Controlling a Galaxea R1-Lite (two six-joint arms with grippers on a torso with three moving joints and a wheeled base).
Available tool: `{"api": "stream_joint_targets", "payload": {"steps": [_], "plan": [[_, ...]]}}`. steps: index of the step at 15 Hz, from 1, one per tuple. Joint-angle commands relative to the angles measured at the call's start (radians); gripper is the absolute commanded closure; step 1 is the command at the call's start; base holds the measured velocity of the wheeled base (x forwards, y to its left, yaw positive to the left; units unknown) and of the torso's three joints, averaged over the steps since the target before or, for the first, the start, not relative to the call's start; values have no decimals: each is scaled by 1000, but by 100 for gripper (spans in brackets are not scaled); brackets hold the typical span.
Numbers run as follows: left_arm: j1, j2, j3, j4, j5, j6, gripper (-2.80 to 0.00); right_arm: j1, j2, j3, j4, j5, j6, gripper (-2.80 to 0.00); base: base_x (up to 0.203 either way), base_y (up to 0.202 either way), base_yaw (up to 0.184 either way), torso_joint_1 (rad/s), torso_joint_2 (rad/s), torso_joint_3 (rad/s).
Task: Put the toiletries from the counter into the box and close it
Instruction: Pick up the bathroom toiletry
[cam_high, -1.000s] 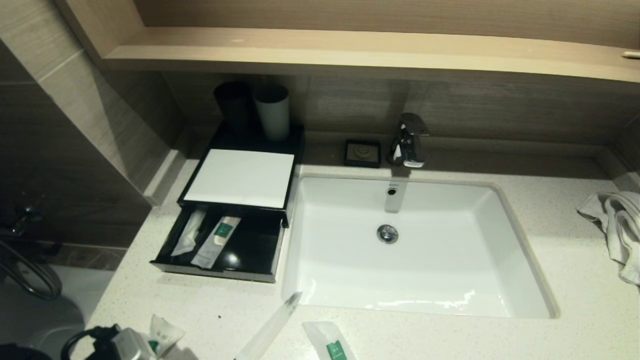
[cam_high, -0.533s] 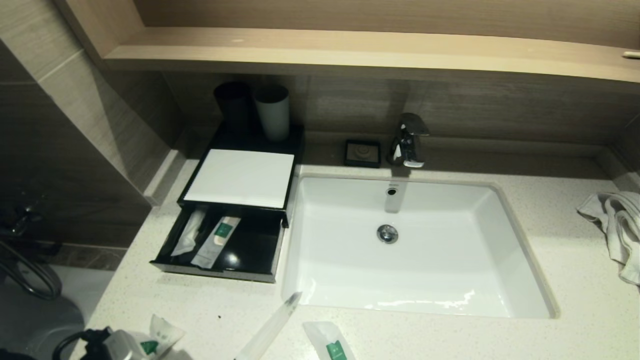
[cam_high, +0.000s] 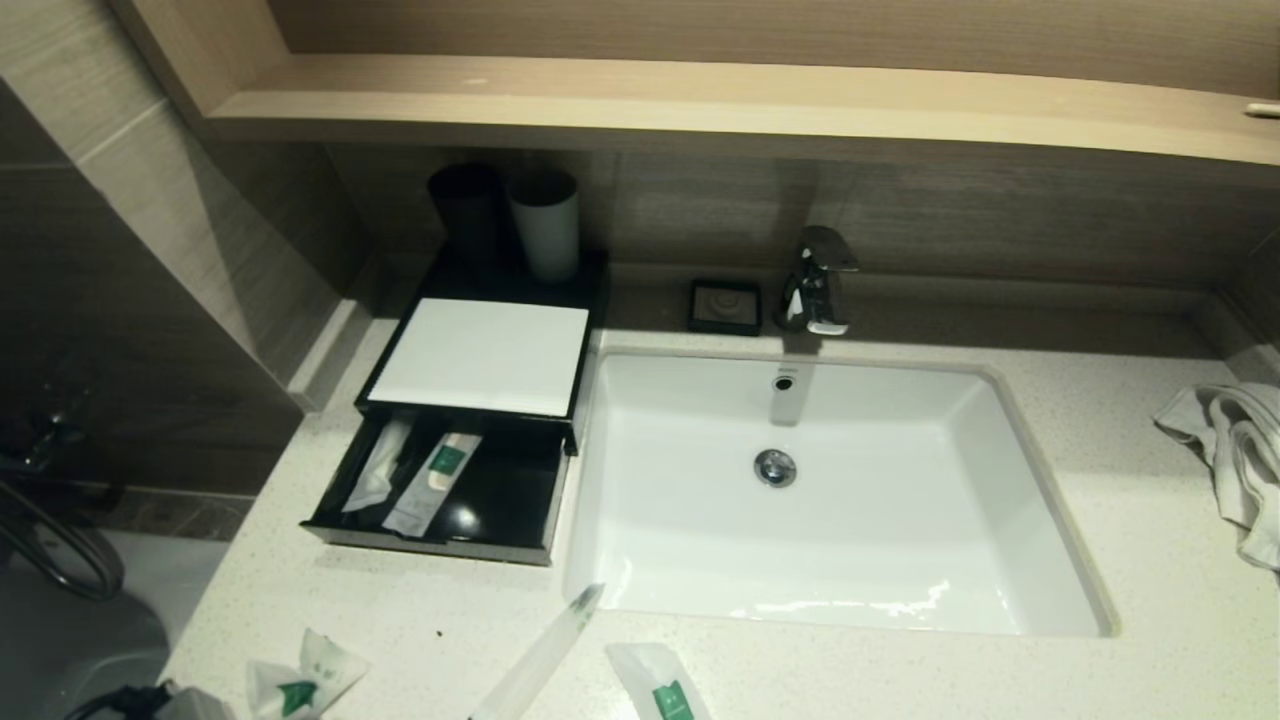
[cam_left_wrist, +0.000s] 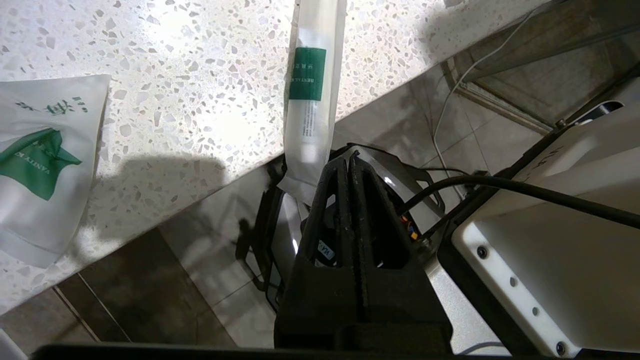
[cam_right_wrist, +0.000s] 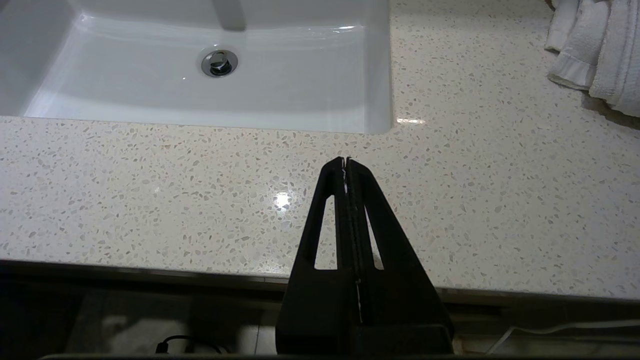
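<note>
The left tool hangs off the front edge of the counter, fingers pressed together and empty, its tip just beside the overhanging end of a long wrapped stick. A green-labelled sachet lies on the counter near the front left corner, with another sachet further right. The box sits left of the sink, its drawer pulled out and holding 2 wrapped items. The right tool hovers shut and empty over the counter's front edge.
</note>
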Motion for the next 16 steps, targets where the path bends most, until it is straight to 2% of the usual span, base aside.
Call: {"api": "stream_joint_targets", "payload": {"steps": [1, 2, 5, 8, 11, 16], "plan": [[-3, -39, 13, 12, 1, 2, 0, -1, 0, 0, 0, 1, 0, 0, 0, 0, 0, 0, 0, 0], [-13, -70, 17, 39, 8, 4, 0, 0, 0, 0, 0, 0, 0, 0, 0, 0, 0, 0, 0, 0], [-63, -159, 19, 153, 95, 5, 0, 0, 0, 0, 0, 0, 0, 0, 0, 0, 0, 0, 0, 0], [-103, -204, 13, 243, 133, 5, 0, 0, 0, 0, 0, 1, 0, 0, 0, 0, 0, 0, 0, 0], [-108, -117, -4, 232, 155, 2, 0, 0, 0, 0, 0, 0, 0, 0, 0, 0, 0, 0, 0, 0], [-113, 40, -33, 124, 157, 7, 0, 0, 0, 0, 0, 0, 0, 0, 0, 0, 0, 0, 0, 0]]}}
